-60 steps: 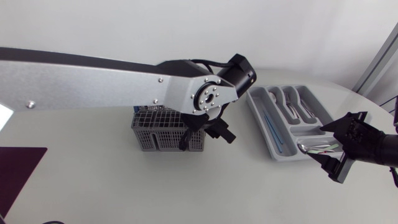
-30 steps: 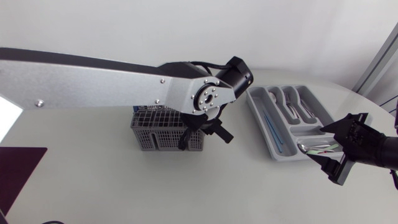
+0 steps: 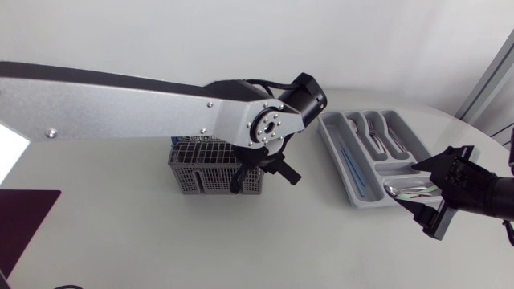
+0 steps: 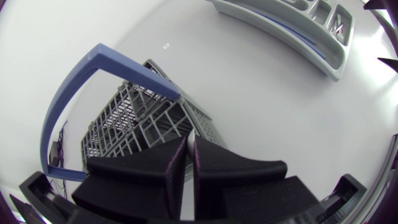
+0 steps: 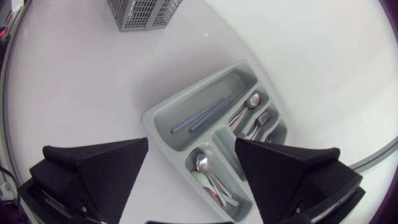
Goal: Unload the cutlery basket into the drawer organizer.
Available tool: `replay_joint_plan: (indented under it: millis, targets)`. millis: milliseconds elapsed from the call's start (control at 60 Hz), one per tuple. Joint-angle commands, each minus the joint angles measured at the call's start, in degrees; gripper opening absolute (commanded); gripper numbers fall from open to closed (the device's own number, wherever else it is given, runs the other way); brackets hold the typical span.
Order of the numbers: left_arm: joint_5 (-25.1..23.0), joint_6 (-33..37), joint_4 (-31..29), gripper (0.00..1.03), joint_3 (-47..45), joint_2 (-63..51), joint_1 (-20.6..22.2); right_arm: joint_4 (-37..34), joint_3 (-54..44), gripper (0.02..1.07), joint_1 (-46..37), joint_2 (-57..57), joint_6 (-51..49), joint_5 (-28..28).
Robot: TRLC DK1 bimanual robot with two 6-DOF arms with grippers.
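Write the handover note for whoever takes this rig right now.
Left gripper: at a corner of the cutlery basket, apparently shut on a pale handle, which is not yet lifted out.
Right gripper: open and empty, above the drawer organizer.
Done: the organizer already holds blue sticks, spoons and forks.
Left: carry the held piece to the organizer. What else is in the basket cannot be seen, so check it.
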State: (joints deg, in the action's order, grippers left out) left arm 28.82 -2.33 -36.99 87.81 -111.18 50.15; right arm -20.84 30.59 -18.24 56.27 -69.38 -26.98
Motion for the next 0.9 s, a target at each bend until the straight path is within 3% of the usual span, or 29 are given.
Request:
replay_joint_plan:
  millis: [0, 500, 700, 883]
  targets:
    - [0.5, 1.0, 0.0, 0.04, 0.4, 1.2, 0.0, -0.5, -2.1, 1.02, 0.7, -0.8, 1.0, 0.0]
    - [4.0, 2.3, -1.1, 0.04, -0.2, 9.6, 3.8, -2.2, -2.5, 1.02, 5.4, -6.4, 6.0, -0.4]
    - [4.9, 2.4, -2.2, 0.04, -0.4, 12.6, 4.5, -2.3, -1.6, 1.02, 11.8, -11.0, 14.0, -1.8]
    - [5.1, 2.2, -2.6, 0.04, -0.7, 15.7, 4.6, -1.4, -0.3, 1.02, 17.6, -11.4, 23.9, -7.7]
